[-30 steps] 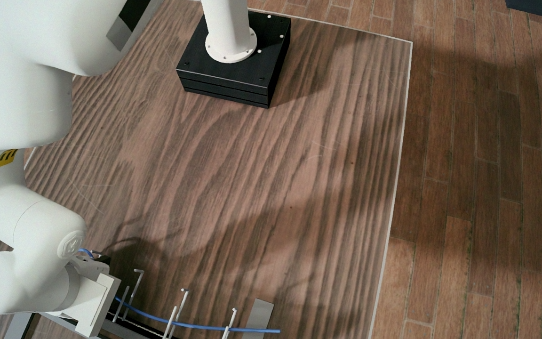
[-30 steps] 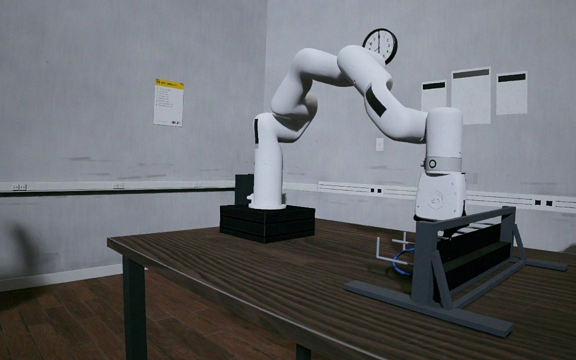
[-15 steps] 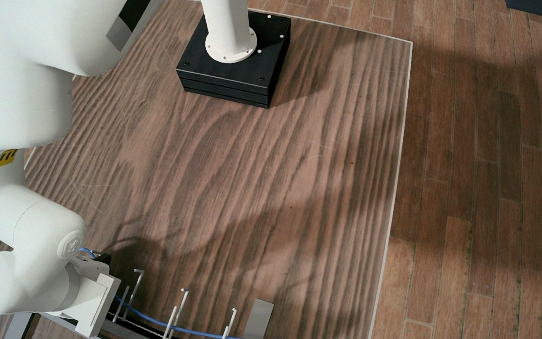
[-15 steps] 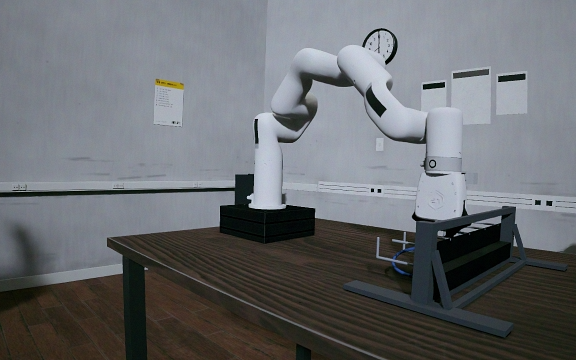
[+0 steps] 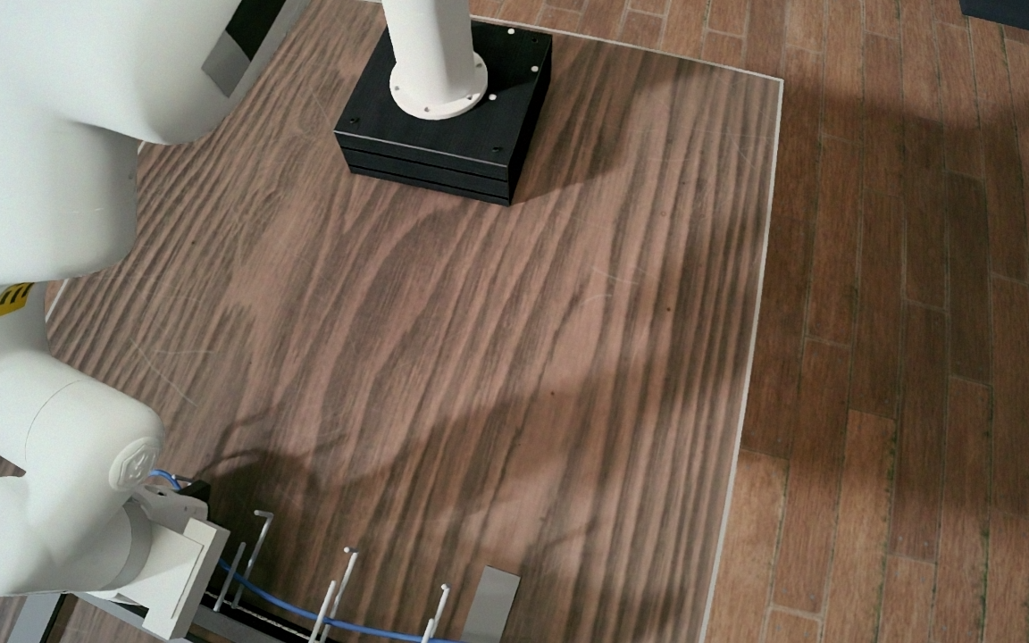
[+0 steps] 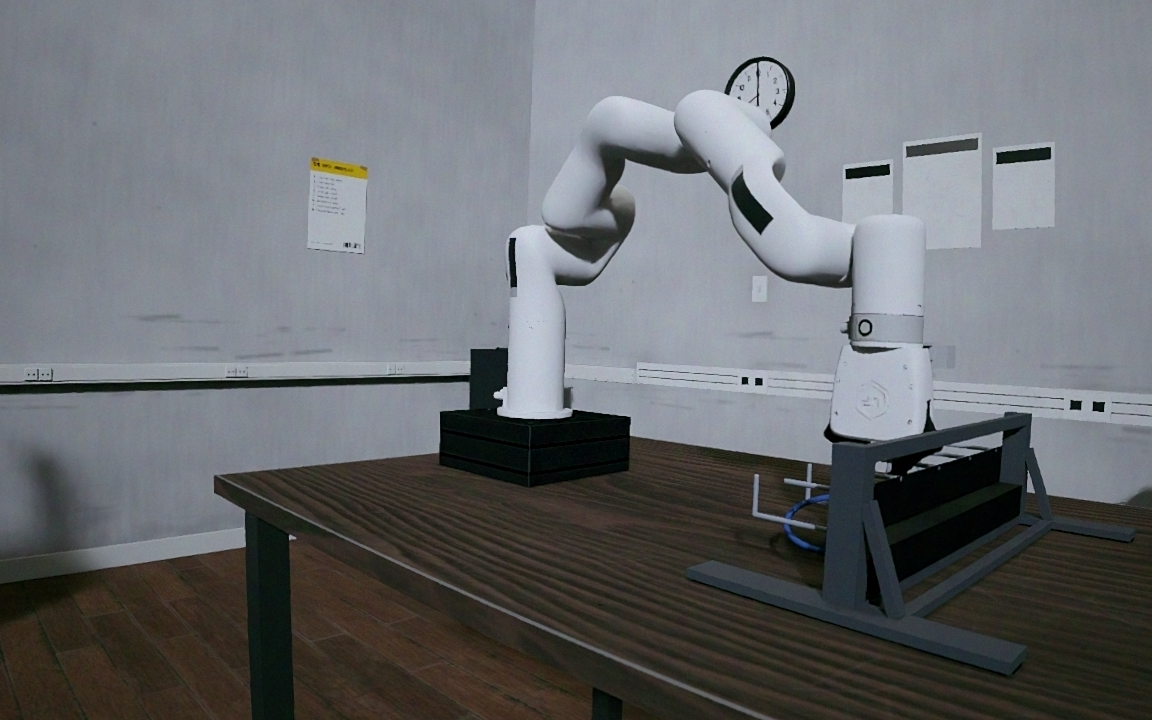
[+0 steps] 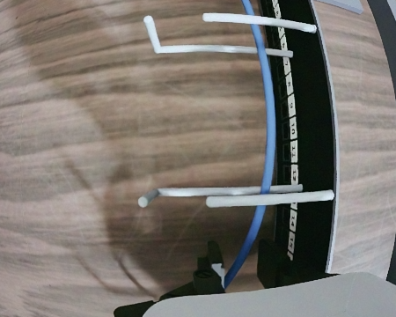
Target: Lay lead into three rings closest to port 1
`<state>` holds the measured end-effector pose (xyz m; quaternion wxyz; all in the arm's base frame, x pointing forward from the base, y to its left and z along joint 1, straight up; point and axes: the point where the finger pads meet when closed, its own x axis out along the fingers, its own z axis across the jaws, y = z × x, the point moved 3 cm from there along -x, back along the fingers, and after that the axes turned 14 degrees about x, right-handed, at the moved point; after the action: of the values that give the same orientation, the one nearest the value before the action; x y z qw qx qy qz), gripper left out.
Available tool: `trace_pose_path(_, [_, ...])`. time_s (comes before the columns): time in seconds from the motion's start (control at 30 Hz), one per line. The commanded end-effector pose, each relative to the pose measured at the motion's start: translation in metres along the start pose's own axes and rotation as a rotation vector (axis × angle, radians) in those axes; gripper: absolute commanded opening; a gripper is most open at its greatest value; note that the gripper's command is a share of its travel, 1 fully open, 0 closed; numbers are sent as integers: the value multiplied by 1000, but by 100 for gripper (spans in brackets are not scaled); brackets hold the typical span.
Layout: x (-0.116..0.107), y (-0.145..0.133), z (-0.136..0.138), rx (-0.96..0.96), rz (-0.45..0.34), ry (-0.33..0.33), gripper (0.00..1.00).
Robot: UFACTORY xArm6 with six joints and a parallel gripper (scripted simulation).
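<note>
The blue lead [image 7: 270, 123] [image 5: 286, 604] runs along the front of the black port panel [image 7: 312, 123] and crosses three white steel rings [image 7: 222, 48] [image 7: 222, 190]. These rings also show in the top view [image 5: 258, 543] [image 5: 342, 580] [image 5: 438, 607]. My gripper [image 7: 237, 258] hangs low beside the nearest ring. Its dark fingers stand apart, and the lead passes loosely between them without being pinched. In the exterior view a blue loop of the lead [image 6: 790, 528] hangs by the end post of the grey rack [image 6: 849, 501], which stands level on the table.
The arm's black base block [image 5: 446, 120] stands at the far end of the wooden table. The table's right edge [image 5: 758, 320] borders the plank floor. The rack's grey foot plate [image 5: 494, 599] lies near the front.
</note>
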<state>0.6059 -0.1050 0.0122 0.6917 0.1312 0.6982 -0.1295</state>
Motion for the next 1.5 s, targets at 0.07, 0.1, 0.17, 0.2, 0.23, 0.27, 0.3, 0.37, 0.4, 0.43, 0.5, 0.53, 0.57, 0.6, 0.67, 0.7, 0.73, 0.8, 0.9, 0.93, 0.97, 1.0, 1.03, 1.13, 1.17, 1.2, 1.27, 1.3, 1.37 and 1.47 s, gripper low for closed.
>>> trace_pose_path(0.07, [-3, 0, 2, 0, 1, -5, 33])
trace_pose_path(0.1, [-3, 0, 2, 0, 1, -5, 33])
trace_pose_path(0.17, [-3, 0, 2, 0, 1, -5, 33])
trace_pose_path(0.2, [-3, 0, 2, 0, 1, -5, 33])
trace_pose_path(0.23, [-4, 0, 2, 0, 1, -5, 33])
trace_pose_path(0.27, [-4, 0, 2, 0, 1, -5, 33])
trace_pose_path(0.3, [-5, 0, 2, 0, 1, -5, 33])
trace_pose_path(0.37, [-8, 0, 2, 0, 1, -5, 33])
trace_pose_path(0.4, [-9, 0, 2, 0, 1, -5, 33])
trace_pose_path(0.43, [-11, 0, 2, 0, 1, -5, 33])
trace_pose_path(0.5, [-16, 0, 2, 0, 1, -5, 33])
trace_pose_path(0.53, [-19, 0, 2, 0, 1, -5, 33])
trace_pose_path(0.57, [-21, 0, 2, 0, 1, -5, 33])
trace_pose_path(0.6, [-25, 0, 2, 0, 1, -5, 33])
trace_pose_path(0.67, [-25, 0, 2, 0, 1, -5, 33])
trace_pose_path(0.7, [-28, 0, 2, 0, 1, -5, 33])
trace_pose_path(0.73, [-32, 0, 2, 0, 1, -5, 33])
trace_pose_path(0.8, [-39, 0, 1, 0, 1, -5, 33])
trace_pose_path(0.9, [-51, 0, 1, 0, 1, -5, 33])
trace_pose_path(0.93, [-54, 0, 1, 0, 1, -5, 33])
trace_pose_path(0.97, [-58, 0, 1, 0, 1, -5, 33])
trace_pose_path(1.0, [-62, 0, 1, 0, 1, -5, 33])
trace_pose_path(1.03, [-65, 0, 1, 0, 1, -5, 33])
trace_pose_path(1.13, [-75, 0, 1, 0, 1, -5, 33])
trace_pose_path(1.17, [-77, 0, 1, 0, 1, -5, 33])
trace_pose_path(1.2, [-77, 0, 1, 0, 1, -5, 33])
trace_pose_path(1.27, [-80, 0, 1, 0, 1, -5, 33])
trace_pose_path(1.3, [-82, 0, 1, 0, 1, -5, 33])
trace_pose_path(1.37, [-86, 0, 1, 0, 1, -5, 33])
trace_pose_path(1.47, [-90, 0, 1, 0, 1, -5, 33])
